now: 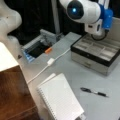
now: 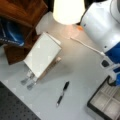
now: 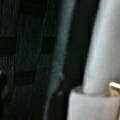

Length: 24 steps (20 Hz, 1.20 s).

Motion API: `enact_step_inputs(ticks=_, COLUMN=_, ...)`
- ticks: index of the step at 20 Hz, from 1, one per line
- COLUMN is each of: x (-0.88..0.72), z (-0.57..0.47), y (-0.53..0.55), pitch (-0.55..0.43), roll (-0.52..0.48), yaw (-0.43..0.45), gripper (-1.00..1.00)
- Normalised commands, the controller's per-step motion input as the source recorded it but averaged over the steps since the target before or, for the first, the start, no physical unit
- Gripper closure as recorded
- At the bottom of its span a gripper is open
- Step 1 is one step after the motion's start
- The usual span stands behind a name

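Above the compartmented box (image 1: 96, 53) at the worktop's (image 1: 75, 72) far right corner hangs the gripper (image 1: 98, 35), its fingers' opening impossible to tell.

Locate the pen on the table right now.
The pen lies flat toward a front view's bottom right, between the spiral notebook and the compartmented box, touching neither.

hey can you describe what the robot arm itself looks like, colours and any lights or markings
The arm has smooth, rounded glossy white shells in both front views. One joint cap is dark and round with a glowing blue light at its centre. Toward the wrist sits a bright blue section, also seen in a front view, with a white housing below it. The pincer itself does not show.
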Motion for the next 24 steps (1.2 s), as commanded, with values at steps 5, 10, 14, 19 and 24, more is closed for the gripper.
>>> enact_step_inputs(ticks=5, x=0.0, z=-0.02, y=0.31, pitch=0.027, roll=0.116, yaw=-0.162, gripper=-1.0)
enact_step_inputs(ticks=10, x=0.03, z=-0.02, y=0.35, pitch=0.012, roll=0.078, yaw=-0.16, gripper=-1.0)
enact_step_inputs(ticks=14, x=0.11, z=-0.02, y=0.31, pitch=0.017, roll=0.051, yaw=-0.117, gripper=-1.0)
enact_step_inputs(ticks=19, x=0.15, z=-0.01, y=0.24, pitch=0.052, roll=0.062, yaw=-0.084, gripper=-1.0)
enact_step_inputs(ticks=24, x=0.1, z=0.04, y=0.09, pitch=0.069, roll=0.069, yaw=-0.078, gripper=-1.0)
